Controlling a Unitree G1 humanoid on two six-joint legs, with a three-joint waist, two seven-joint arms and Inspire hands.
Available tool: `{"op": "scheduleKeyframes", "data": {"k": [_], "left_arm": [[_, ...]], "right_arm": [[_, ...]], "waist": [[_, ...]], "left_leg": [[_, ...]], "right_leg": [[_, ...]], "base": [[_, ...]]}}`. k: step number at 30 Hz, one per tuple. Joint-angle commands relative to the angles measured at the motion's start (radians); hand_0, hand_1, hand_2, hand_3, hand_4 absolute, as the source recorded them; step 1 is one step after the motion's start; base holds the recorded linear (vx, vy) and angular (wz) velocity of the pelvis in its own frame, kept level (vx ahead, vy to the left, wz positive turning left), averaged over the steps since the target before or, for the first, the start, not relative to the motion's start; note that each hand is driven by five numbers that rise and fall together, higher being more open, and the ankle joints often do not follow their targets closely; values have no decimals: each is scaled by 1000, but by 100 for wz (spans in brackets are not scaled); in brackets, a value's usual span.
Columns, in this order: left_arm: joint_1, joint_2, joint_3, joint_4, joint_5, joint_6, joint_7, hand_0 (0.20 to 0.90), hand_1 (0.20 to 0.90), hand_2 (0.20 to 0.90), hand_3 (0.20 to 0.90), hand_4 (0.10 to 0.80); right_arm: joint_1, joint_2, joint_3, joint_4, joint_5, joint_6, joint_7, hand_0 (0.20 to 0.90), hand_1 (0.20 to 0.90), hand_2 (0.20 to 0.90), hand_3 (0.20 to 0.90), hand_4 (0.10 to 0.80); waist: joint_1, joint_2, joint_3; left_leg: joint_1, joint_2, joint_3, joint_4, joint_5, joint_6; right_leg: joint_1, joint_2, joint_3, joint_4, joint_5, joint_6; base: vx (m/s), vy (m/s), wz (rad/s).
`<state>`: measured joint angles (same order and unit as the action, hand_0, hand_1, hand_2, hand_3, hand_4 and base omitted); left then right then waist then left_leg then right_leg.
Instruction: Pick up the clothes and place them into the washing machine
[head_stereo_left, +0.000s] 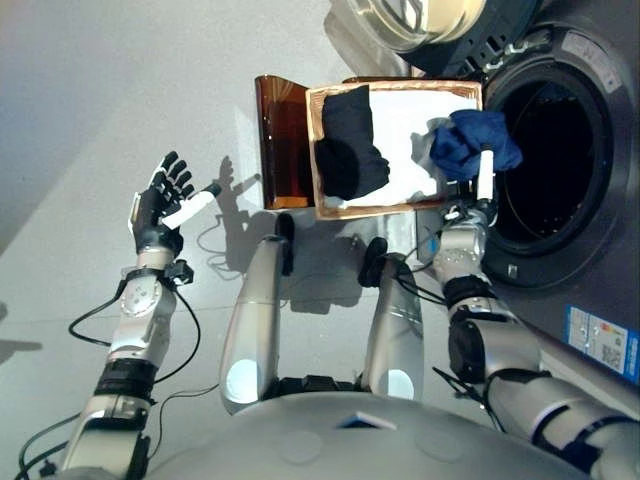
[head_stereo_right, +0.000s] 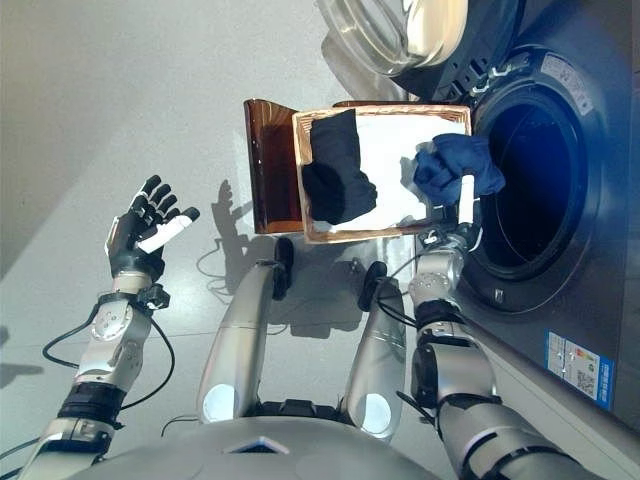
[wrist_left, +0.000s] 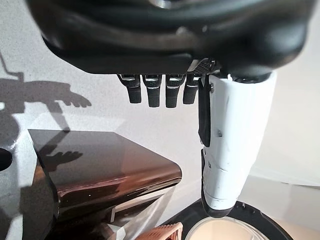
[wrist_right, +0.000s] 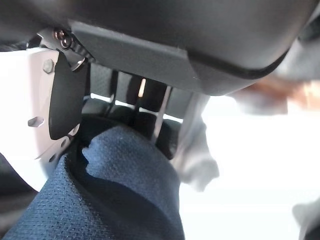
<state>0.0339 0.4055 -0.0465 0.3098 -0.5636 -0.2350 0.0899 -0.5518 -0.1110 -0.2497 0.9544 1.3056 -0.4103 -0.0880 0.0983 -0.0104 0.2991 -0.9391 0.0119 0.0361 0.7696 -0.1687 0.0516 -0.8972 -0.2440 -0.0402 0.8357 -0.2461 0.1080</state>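
Nearest, the left hand (head_stereo_left: 160, 205) is raised over the bare grey floor (head_stereo_left: 90, 110), well apart from everything else, its fingers spread and straight and its white-covered thumb sticking out to the side; it holds nothing. Its wrist view shows the same relaxed fingers (wrist_left: 156, 92) in a row beside the thumb, with a glossy brown stand past them.

Further out, the right hand (head_stereo_left: 478, 205) is closed on a blue garment (head_stereo_left: 470, 142): in its wrist view the dark fingers (wrist_right: 145, 117) curl over blue knit cloth and the thumb presses it from the side. The bunched garment sits at the right edge of the basket (head_stereo_left: 318, 150), just beside the mouth of the washing machine (head_stereo_left: 590, 160); whether it rests on the basket or hangs clear of it I cannot tell.

The basket is a shallow copper-rimmed tray with a white inside, raised off the floor on a glossy brown stand in front of the machine. A black garment (head_stereo_left: 348, 145) lies crumpled in its left part, apart from the blue one. The brown stand sticks out at the basket's left side.

Beyond, the machine's round door (head_stereo_left: 410, 20) is swung open, and the drum opening (head_stereo_left: 545, 150) is dark.
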Motion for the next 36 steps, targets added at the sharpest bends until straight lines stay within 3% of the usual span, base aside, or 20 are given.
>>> {"op": "scheduleKeyframes", "data": {"k": [1,9,20,27,36], "left_arm": [[2,-5,10,-28,-17,-74,14,900,900,900,900,800],[-3,-1,-38,-27,-21,-85,21,900,900,900,900,800],[5,35,-55,-40,-23,-101,5,900,900,900,900,800],[20,60,-72,-64,-26,-92,-2,900,900,900,900,800],[19,63,-82,-72,-31,-91,5,900,900,900,900,800]], "right_arm": [[11,-13,-41,-63,99,-120,57,200,200,200,200,300],[-76,-1,-122,-41,160,-219,-6,200,200,200,200,300],[-192,-177,-205,23,133,-272,-113,200,200,200,200,300],[-267,-334,-270,29,122,-335,-223,200,200,200,200,300],[-288,-377,-250,46,108,-344,-264,200,200,200,200,300]], "waist": [[9,30,-79],[25,54,-72],[37,82,-73],[38,108,-88],[32,112,-96]], "left_leg": [[15,4,-4,-5,-64,-38],[14,-4,-2,-10,-65,-38],[10,-11,-2,-23,-61,-42],[-11,-16,-6,-20,-60,-46],[-21,-13,4,-17,-68,-44]], "right_leg": [[-36,15,0,-65,79,-23],[-38,13,8,-62,73,-22],[-50,6,21,-56,64,-21],[-77,5,34,-35,56,-23],[-99,8,43,-26,53,-23]], "base": [[0,0,0],[0,0,0],[5,-8,-1],[7,-11,2],[9,4,2]]}}
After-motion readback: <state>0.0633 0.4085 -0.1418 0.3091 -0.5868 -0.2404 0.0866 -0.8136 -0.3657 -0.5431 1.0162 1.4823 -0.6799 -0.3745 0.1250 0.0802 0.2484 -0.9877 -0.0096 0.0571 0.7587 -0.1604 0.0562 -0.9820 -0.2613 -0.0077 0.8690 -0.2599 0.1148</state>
